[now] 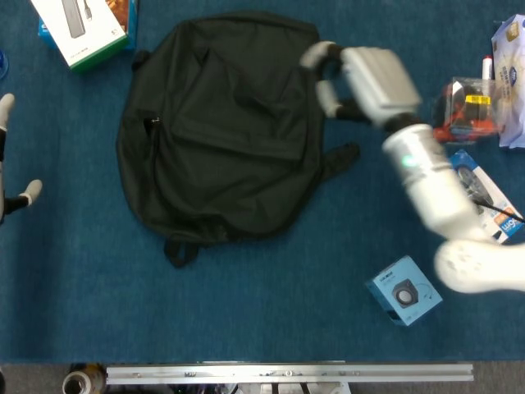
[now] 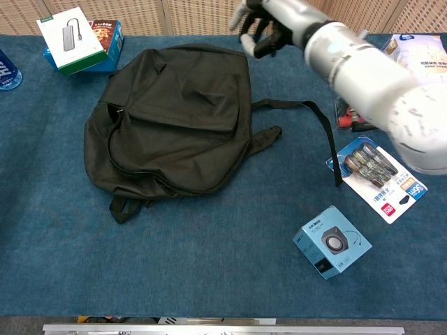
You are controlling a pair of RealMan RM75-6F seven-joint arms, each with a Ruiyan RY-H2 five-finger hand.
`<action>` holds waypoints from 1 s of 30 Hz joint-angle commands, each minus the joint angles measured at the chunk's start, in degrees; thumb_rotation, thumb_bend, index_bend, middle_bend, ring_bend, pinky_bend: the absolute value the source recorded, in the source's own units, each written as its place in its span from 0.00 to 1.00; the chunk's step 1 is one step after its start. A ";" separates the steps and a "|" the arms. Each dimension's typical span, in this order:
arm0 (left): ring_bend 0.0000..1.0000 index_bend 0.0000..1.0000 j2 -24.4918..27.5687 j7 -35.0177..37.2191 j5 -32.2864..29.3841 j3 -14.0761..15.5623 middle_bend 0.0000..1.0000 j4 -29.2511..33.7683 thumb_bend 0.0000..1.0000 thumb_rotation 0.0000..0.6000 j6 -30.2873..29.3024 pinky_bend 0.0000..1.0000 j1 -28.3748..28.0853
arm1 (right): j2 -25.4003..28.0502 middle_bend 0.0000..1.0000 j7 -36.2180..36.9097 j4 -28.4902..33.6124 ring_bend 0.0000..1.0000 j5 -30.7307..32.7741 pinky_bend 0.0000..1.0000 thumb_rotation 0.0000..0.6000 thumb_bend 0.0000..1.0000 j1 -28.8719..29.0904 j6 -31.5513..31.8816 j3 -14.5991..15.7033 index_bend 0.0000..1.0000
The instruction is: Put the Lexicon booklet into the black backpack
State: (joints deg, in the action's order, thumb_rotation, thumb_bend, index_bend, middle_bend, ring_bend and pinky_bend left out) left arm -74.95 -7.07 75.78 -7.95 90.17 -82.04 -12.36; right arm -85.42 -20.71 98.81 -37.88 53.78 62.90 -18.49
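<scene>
The black backpack (image 1: 221,123) (image 2: 174,118) lies flat on the blue table, its flap down. No part of the Lexicon booklet shows in either view. My right hand (image 1: 361,78) (image 2: 269,24) hovers off the backpack's top right corner, by the strap (image 2: 307,112), with loosely bent fingers and nothing in them. Only the fingertips and thumb of my left hand (image 1: 10,164) show at the far left edge of the head view, spread apart, holding nothing and well clear of the bag.
A white and green box (image 1: 82,29) (image 2: 70,28) sits at the back left. A blue speaker box (image 1: 404,291) (image 2: 332,241) lies front right, a blister pack (image 1: 472,193) (image 2: 377,174) and other packets (image 1: 467,107) to the right.
</scene>
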 commanded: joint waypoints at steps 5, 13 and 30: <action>0.00 0.00 1.33 0.61 3.14 1.10 0.00 -1.72 0.12 1.00 -1.41 0.09 0.59 | 10.80 0.52 0.13 4.34 0.51 -15.52 0.68 1.00 0.55 -11.89 9.69 11.12 0.49; 0.00 0.00 3.15 2.99 6.38 3.01 0.00 -2.58 0.12 1.00 -3.10 0.09 2.19 | 19.39 0.53 6.07 5.27 0.51 -24.41 0.68 1.00 0.54 -24.24 16.48 19.50 0.49; 0.00 0.00 5.88 2.67 10.40 7.04 0.00 -0.82 0.12 1.00 -7.37 0.09 7.15 | 22.51 0.53 13.56 1.66 0.51 -34.82 0.68 1.00 0.50 -38.14 24.08 22.51 0.49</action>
